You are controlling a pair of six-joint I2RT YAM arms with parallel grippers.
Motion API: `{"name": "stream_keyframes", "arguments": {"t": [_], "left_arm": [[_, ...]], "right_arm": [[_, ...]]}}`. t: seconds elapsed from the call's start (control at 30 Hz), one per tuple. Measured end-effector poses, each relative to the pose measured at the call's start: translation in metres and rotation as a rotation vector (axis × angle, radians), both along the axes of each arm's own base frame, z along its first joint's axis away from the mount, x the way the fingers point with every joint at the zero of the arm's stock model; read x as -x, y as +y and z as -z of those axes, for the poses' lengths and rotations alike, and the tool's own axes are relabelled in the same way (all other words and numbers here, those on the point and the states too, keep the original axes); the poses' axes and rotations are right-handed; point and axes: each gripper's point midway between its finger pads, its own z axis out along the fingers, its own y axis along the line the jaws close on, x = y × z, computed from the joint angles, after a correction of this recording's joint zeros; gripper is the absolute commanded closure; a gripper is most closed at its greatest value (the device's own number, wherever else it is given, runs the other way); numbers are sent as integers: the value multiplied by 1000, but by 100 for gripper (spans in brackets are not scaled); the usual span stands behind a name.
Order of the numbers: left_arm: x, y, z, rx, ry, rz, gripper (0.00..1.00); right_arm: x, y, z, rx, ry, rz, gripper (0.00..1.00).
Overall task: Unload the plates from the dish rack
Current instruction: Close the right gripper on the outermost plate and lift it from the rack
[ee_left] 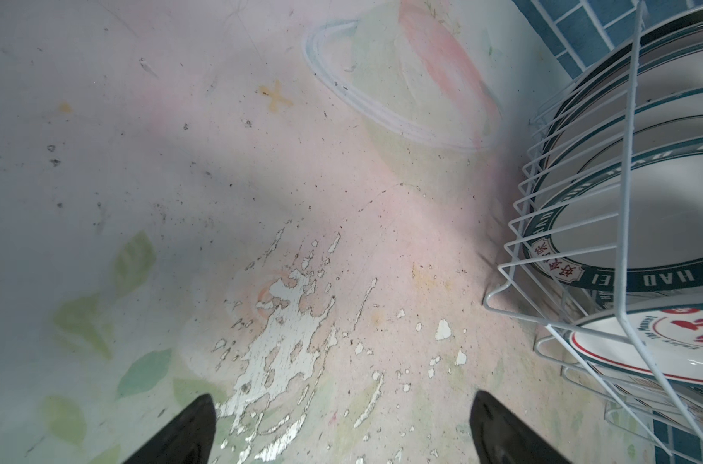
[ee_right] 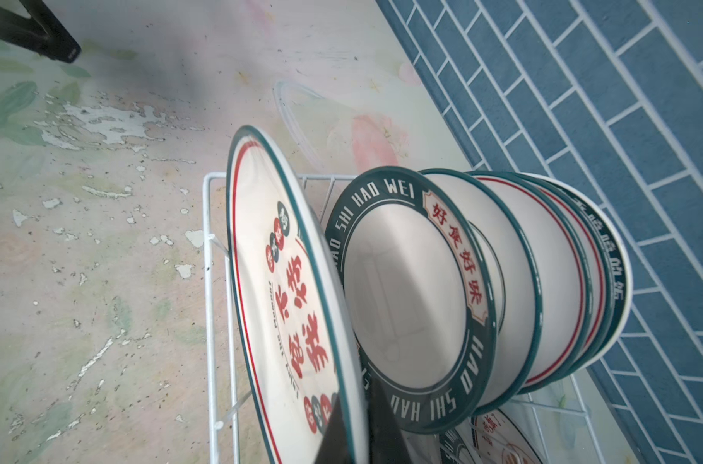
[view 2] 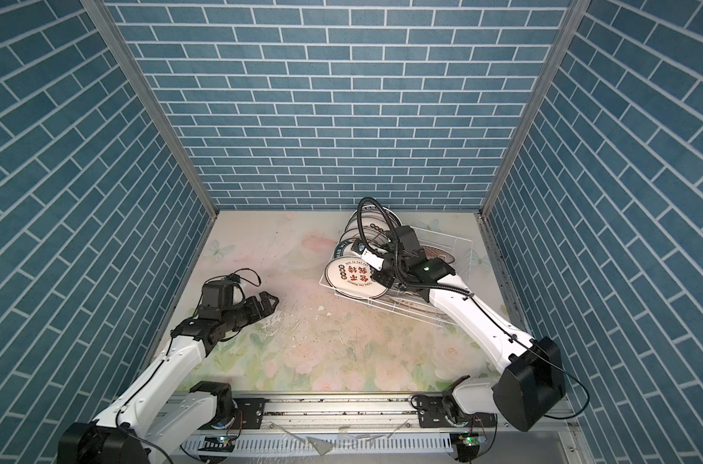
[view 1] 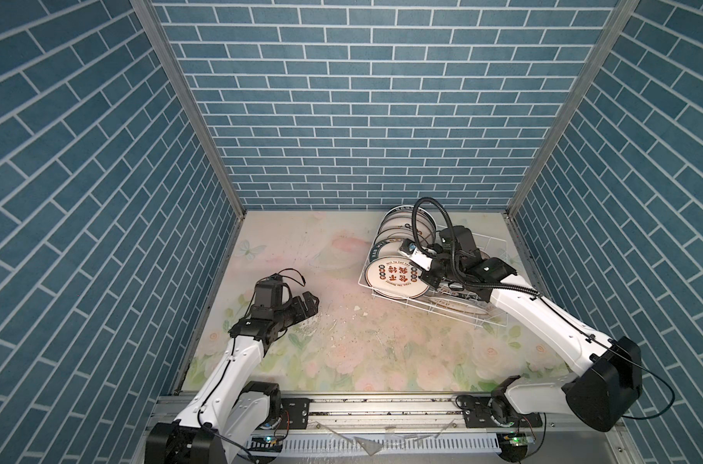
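Observation:
The dish rack [view 1: 361,281] [view 2: 322,281], a white wire basket, stands at the back right in both top views. Its frontmost plate [view 1: 396,277] [view 2: 355,277] [ee_right: 277,305] is large and white with red characters and leans upright. My right gripper [view 1: 422,277] [view 2: 382,277] [ee_right: 359,434] is shut on this plate's rim, one finger on each face. Behind it stand several green-rimmed plates [view 1: 402,225] [ee_right: 406,297] [ee_left: 643,217]. More plates [view 1: 458,307] stand on edge in the rack's right part. My left gripper [view 1: 311,303] [view 2: 271,301] [ee_left: 343,434] hangs open and empty over the mat, left of the rack [ee_left: 626,201] [ee_right: 207,281].
The floral mat [view 1: 341,353] is worn, with flaked white patches [ee_left: 285,345] and small chips [view 1: 357,308] between the arms. Blue brick walls [view 1: 361,120] enclose three sides, and the back wall runs close behind the rack. A metal rail [view 1: 382,405] lines the front edge.

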Motion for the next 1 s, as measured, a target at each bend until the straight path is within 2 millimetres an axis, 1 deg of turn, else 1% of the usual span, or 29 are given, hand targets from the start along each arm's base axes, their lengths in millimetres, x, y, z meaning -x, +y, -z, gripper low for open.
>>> {"name": "stream_keyframes", "arguments": {"t": [0.1,0.37,0.5,0.63,0.77,0.87,1.0], "left_arm": [[1,0,-2,3,-7,2,1],[1,-1,-11,10,-42,5,1],[1,-3,-15,18,-57,11,1],[2,-5,-20,32,-73,23,1],[2,-7,-27,44,-98,33,1],[0,-11,-37,65,-143,44,1],[-7,-18,-55,115,-212,63,1]], "right_arm": [[2,-1,-5,-9,-10,-3,100],[0,-2,-7,-9,-21,6,100],[4,-3,-17,-31,-34,5,100],[8,-7,-38,-64,-69,18,100],[5,-10,-58,-102,-129,46,100],[0,-12,-76,-161,-169,84,100],[-3,-12,-104,-315,-167,154,100]]}}
